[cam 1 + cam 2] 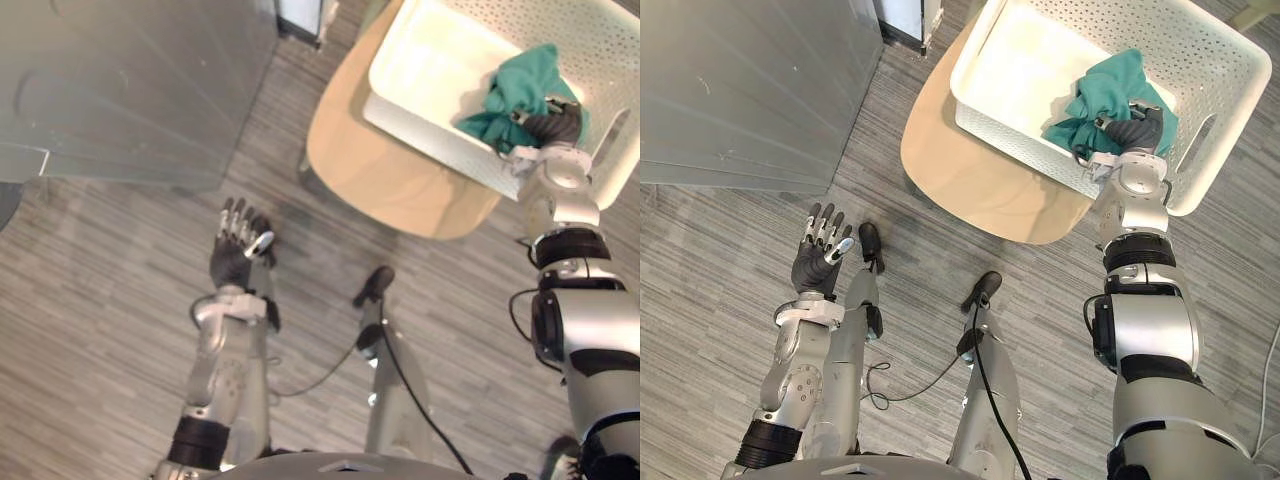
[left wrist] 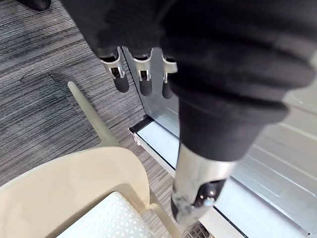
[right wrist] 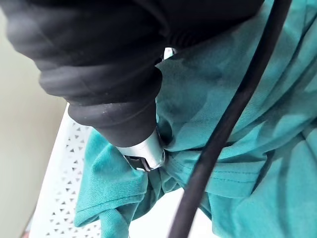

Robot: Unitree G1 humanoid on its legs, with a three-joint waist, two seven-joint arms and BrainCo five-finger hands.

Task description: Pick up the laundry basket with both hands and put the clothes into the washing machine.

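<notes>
A white perforated laundry basket (image 1: 1200,40) stands on a round beige table (image 1: 970,170). Inside it lies a bunched teal cloth (image 1: 1110,90), towards the side nearest me. My right hand (image 1: 1135,132) reaches over the basket's near rim into that cloth. In the right wrist view its thumb (image 3: 146,153) digs into gathered teal folds (image 3: 247,99), and the fingers are buried in the cloth. My left hand (image 1: 235,255) hovers over the floor left of the table, its fingers (image 2: 143,84) straight and holding nothing.
A tall grey cabinet face (image 1: 130,80) fills the far left, its base (image 2: 163,139) close to the table's edge. Grey wood-look floor (image 1: 100,300) spreads between it and the table. A table leg (image 2: 94,119) slants down to the floor.
</notes>
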